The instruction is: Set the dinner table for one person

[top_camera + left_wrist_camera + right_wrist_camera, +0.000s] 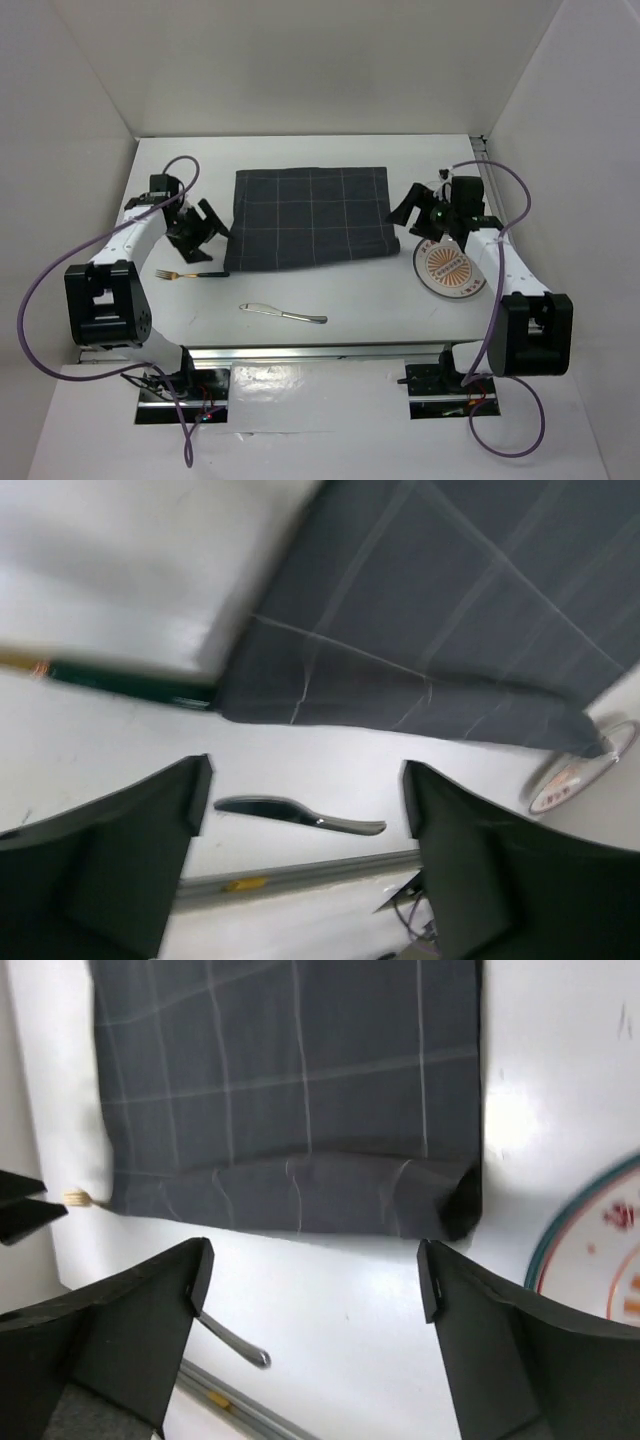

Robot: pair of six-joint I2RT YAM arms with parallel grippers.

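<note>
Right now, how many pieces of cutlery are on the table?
2. The fork lies by the near left corner of the cloth; the knife lies in front of the cloth. More may hide under it.

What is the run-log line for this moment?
left end effector: open, empty | right end effector: open, empty | grid cloth: spread, centre | fork: left | knife: near edge | plate: right

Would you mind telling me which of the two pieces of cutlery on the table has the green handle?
The fork, left of the cloth, has the green handle and gold tines; the knife, lying further right, is all silver.
</note>
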